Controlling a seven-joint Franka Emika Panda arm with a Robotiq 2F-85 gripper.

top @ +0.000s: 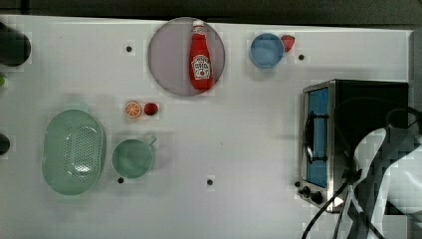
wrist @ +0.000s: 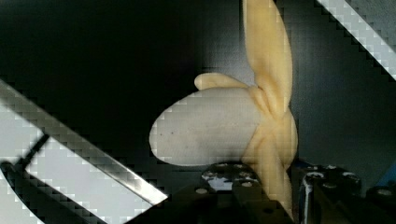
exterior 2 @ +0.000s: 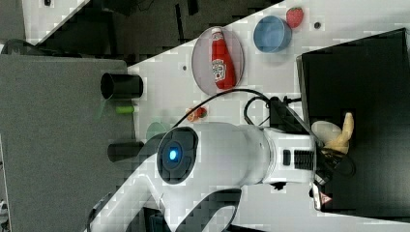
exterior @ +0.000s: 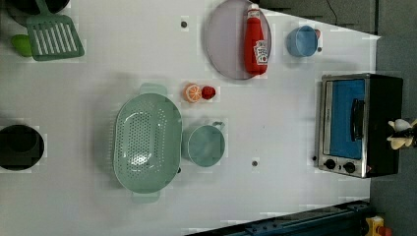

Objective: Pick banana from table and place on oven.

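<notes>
End effector [wrist: 261, 186] is hanging over the oven's [exterior 2: 358, 96] black top and gripping the banana [wrist: 219, 123], fingers closed on a peel strip. Pale fruit tip and splayed peel are showing against the dark panel in the wrist view. In the right view the banana [exterior 2: 338, 133] is sitting just off the arm's white wrist, above the oven top, well away from the white surface [top: 239, 139].

- The white arm [exterior 2: 232, 154] reaches across to the oven [exterior 2: 358, 121].
- The banana [exterior 2: 338, 135] is over the oven's black top, at the end effector [exterior 2: 331, 154].
- On the table [exterior 2: 270, 72], a ketchup bottle [exterior 2: 221, 60] lies on a grey plate [exterior 2: 203, 63].
- A strawberry [exterior 2: 294, 17] sits just beside a blue bowl [exterior 2: 272, 34].
</notes>
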